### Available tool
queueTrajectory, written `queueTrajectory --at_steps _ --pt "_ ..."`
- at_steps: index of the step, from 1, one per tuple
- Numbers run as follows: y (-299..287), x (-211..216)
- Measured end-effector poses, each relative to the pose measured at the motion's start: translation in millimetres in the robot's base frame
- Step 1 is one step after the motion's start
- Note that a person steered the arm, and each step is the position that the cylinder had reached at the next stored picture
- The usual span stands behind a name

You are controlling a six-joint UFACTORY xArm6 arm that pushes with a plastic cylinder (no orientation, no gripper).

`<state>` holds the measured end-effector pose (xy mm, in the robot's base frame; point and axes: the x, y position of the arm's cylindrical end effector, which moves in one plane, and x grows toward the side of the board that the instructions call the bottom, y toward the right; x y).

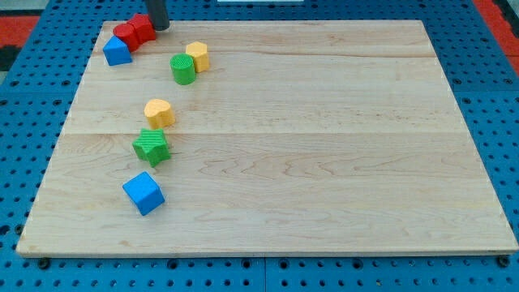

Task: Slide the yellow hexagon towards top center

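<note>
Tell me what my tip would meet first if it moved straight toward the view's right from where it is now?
Nothing, probably: my tip is at the board's top left beside the red blocks; the yellow hexagon lies lower, likely off that line.

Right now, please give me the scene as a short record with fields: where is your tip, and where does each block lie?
tip: my tip at the view's top left, beside the red blocks
yellow hexagon: touching the green cylinder on its upper right
blue block, top: against the red blocks
yellow block, lower: just above the green star
blue cube: nearest the view's bottom
contact: tip not touching the yellow hexagon
</note>
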<state>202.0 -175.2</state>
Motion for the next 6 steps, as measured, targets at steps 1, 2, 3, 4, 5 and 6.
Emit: queueTrajectory --at_steps 1,2,3,4,5,6 --pt "0.0 0.0" --pt "7.3 12.0" --pt "26.5 53.6" --pt "35.3 87.4" --pt "109.9 87.9" --pt "154.6 100.5"
